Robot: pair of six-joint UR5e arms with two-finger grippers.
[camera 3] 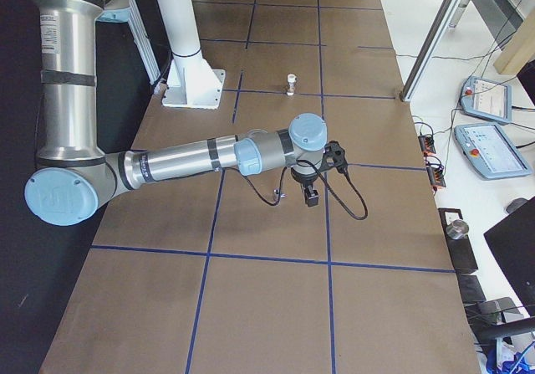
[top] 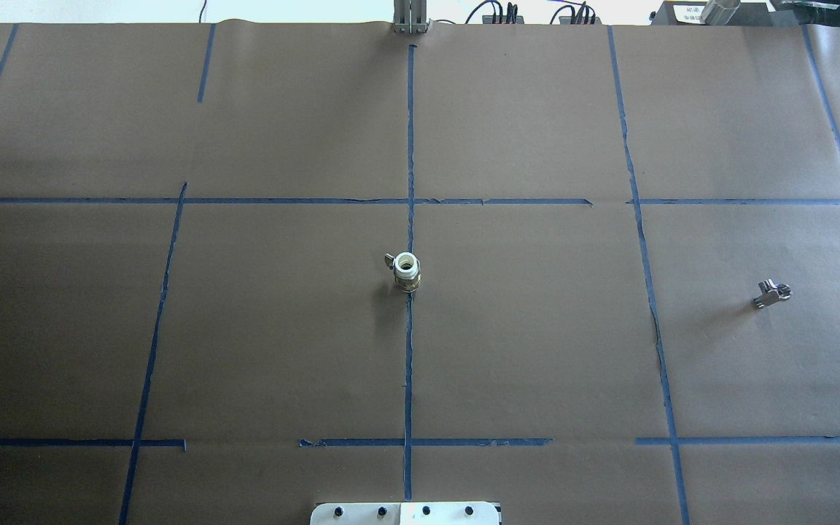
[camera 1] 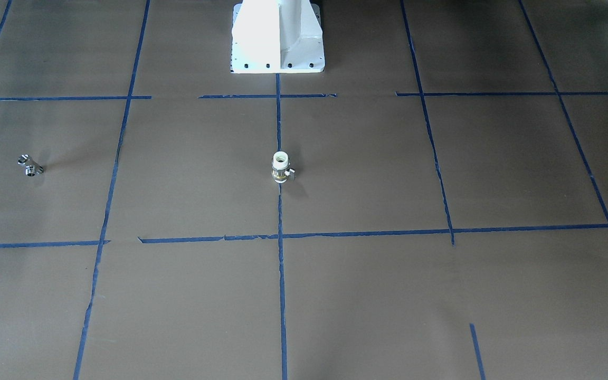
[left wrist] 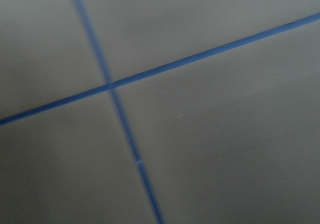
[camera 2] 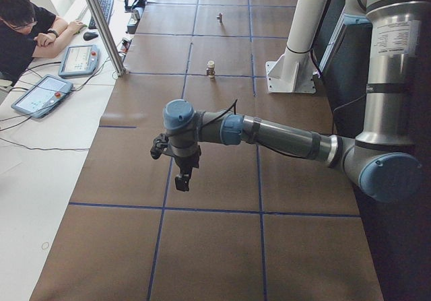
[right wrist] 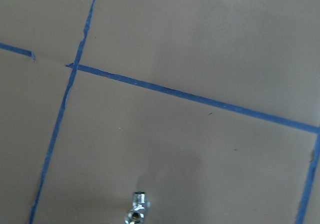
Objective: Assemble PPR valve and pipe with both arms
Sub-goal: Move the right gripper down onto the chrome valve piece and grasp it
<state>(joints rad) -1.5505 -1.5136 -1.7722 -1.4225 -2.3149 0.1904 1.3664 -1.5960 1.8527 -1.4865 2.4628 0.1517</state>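
Front-facing view: the PPR valve (camera 1: pixel 281 167) stands upright on the centre tape line (camera 1: pixel 279 121); the pipe (camera 1: pixel 30 165) lies well apart from it, toward the robot's right. We judge both easily toppled or rolled, since an off-centre approach would knock them. Left side view: the left gripper (camera 2: pixel 183 180) hangs well apart from the valve, and we cannot tell its jaw state. Right side view: the right gripper (camera 3: pixel 311 197) likewise cannot be judged.
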